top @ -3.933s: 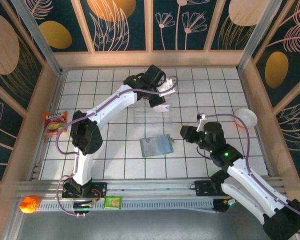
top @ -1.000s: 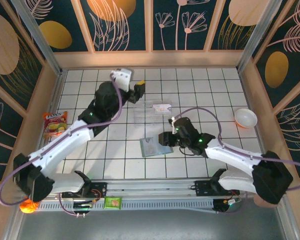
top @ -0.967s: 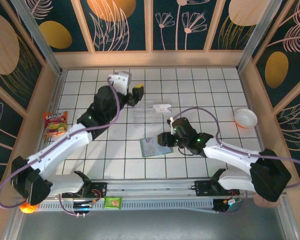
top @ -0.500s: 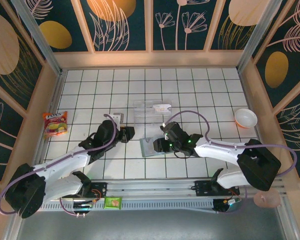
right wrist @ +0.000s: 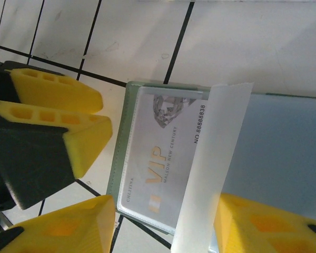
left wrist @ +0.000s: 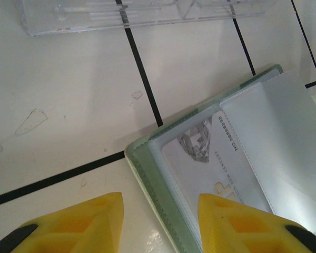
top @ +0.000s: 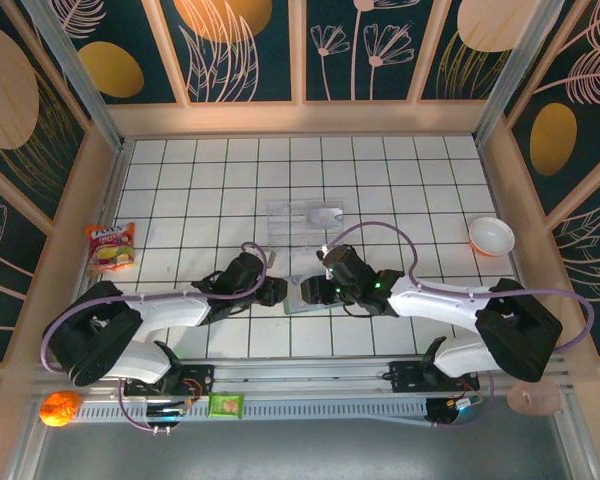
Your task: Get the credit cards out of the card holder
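Open grey-green matte card holder (left wrist: pixel 143 169) on white tiled worktop (left wrist: pixel 68 105), left gripper (left wrist: pixel 160 221) jaws apart astride its corner, right gripper (right wrist: pixel 163 226) jaws apart over it.

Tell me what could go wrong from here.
1. The left jaws straddle the card holder's edge, so closing may pinch holder and card together.
2. The clear flap stands up between the right jaws; it could fold or drop back.
3. Both arms' jaws sit close; they may collide.

A card (right wrist: pixel 158 158) lies inside the card holder (right wrist: pixel 276 142), beside left fingers (right wrist: pixel 58 92).
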`<state>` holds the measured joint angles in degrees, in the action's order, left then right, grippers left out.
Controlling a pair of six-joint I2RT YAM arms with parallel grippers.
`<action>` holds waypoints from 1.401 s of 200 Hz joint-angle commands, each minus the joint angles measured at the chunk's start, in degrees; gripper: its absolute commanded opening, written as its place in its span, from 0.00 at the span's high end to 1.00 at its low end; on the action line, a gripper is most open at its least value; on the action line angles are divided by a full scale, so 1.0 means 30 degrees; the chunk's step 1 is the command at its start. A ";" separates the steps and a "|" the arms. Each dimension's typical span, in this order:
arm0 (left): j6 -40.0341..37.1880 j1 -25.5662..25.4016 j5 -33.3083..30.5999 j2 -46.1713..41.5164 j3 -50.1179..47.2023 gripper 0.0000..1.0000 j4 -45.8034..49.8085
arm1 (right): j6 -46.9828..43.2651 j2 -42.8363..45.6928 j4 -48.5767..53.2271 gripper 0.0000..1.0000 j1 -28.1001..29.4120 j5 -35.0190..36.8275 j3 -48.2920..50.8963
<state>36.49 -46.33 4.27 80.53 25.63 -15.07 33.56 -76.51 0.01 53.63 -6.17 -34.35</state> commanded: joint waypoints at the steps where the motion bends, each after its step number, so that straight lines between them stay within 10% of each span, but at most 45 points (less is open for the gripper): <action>1: -0.0448 -0.0197 0.0359 0.0653 0.0557 0.59 -0.0722 | 0.0231 -0.0173 -0.0608 0.48 0.0100 -0.0424 0.0181; 98: -0.0825 -0.0583 0.2223 0.2382 0.2008 0.70 -0.0618 | 0.0790 0.1655 -0.4216 0.48 0.0176 -0.3525 0.0971; 160: -0.1034 -0.0935 0.1908 0.2980 0.2770 0.71 0.0327 | 0.0773 0.4184 0.1914 0.51 -0.1314 0.2206 0.0715; 280: -0.1351 -0.0941 0.1559 0.4077 0.2271 1.00 0.0183 | 0.0959 -0.2499 0.6699 0.48 0.1541 1.0018 -0.2098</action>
<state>33.10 -48.93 8.97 90.80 32.97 -15.84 34.11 -83.37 12.86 58.02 13.76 -39.18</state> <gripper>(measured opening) 0.037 0.532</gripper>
